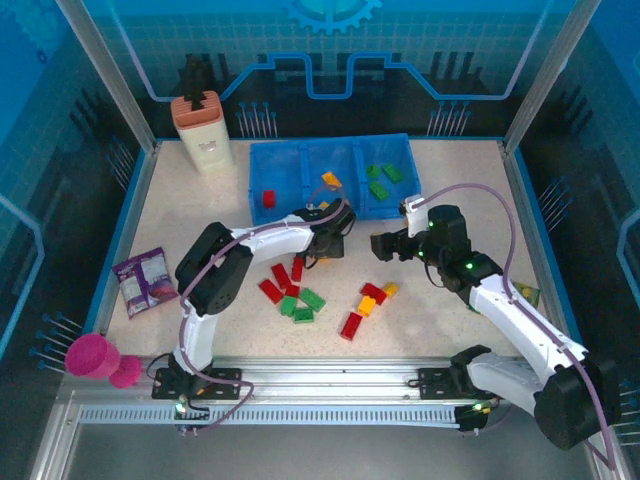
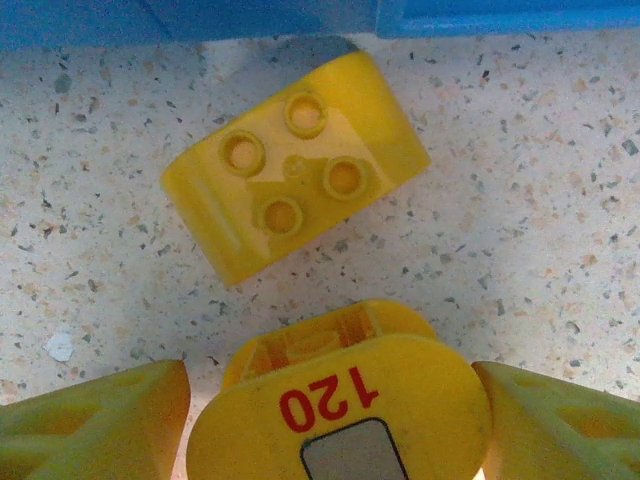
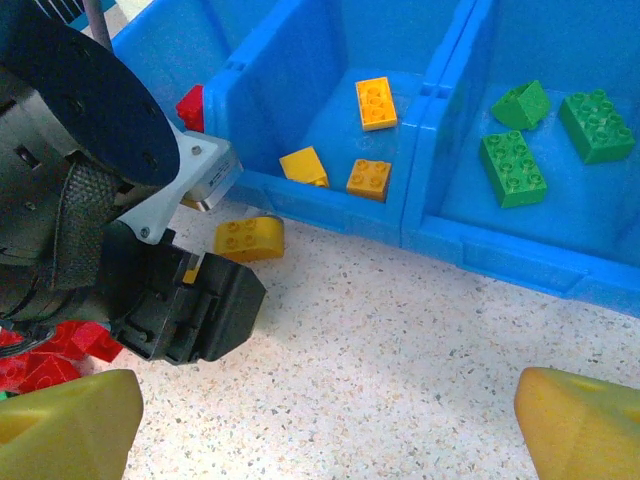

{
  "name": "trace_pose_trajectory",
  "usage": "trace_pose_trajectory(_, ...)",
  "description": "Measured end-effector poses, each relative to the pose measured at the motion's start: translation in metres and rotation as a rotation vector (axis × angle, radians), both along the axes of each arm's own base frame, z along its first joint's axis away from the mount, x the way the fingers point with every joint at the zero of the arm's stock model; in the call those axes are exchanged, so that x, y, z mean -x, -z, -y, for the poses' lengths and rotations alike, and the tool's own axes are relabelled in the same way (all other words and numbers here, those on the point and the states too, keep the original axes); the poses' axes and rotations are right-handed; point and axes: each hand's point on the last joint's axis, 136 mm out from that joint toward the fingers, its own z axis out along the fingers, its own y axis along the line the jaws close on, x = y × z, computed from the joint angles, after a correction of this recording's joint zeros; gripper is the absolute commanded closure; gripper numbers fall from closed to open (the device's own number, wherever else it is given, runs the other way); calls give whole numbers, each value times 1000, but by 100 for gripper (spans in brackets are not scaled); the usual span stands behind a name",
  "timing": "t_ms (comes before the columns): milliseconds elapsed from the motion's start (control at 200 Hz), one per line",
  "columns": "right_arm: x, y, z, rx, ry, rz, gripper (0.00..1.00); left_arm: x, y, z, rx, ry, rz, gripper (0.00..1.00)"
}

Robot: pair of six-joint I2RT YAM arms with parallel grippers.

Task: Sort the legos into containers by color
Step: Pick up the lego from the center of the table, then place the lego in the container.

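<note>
My left gripper (image 1: 331, 238) is low over the table just in front of the blue tray (image 1: 300, 152). Its yellow fingers (image 2: 90, 420) are closing in on both sides of a rounded yellow lego marked 120 (image 2: 340, 400). A curved yellow lego with four studs (image 2: 295, 175) lies loose just beyond it, against the tray wall (image 3: 330, 205). My right gripper (image 1: 385, 245) hovers open over bare table, nothing between its fingertips (image 3: 70, 425). In the tray, the left compartment holds a red lego (image 1: 268, 197), the middle yellow ones (image 3: 376, 102), the right green ones (image 3: 512, 168).
Loose red legos (image 1: 281, 276), green ones (image 1: 303, 304) and a red and orange cluster (image 1: 370, 297) lie on the near table. A beige bottle (image 1: 203, 130) stands back left, a purple packet (image 1: 146, 281) and a pink cup (image 1: 98, 358) at left, and a yellow-green bag (image 1: 527, 295) under the right arm.
</note>
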Motion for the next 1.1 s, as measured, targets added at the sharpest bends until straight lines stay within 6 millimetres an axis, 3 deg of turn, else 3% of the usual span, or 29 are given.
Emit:
trace_pose_trajectory(150, 0, 0, 0, 0, 1, 1, 2, 4, 14, 1, 2, 2, -40, 35)
trace_pose_trajectory(380, -3, 5, 2, 13, 14, -9, 2, 2, 12, 4, 24, 7, -50, 50)
trace_pose_trajectory(600, -4, 7, 3, 20, 22, -12, 1, 4, 5, 3, 15, 28, -55, 51)
trace_pose_trajectory(731, -4, 7, 4, 22, 23, -14, 1, -10, -32, 15, 38, 67, -1, 51)
trace_pose_trajectory(926, -5, 10, 5, 30, 32, -19, 1, -60, -125, 46, 127, 142, 218, 49)
trace_pose_trajectory(1021, -4, 11, 6, 36, 37, -25, 1, -84, -158, 45, 146, 142, 303, 50)
trace_pose_trajectory(1101, -4, 12, 7, 38, 37, -30, 0, -110, -172, 36, 159, 116, 355, 50)
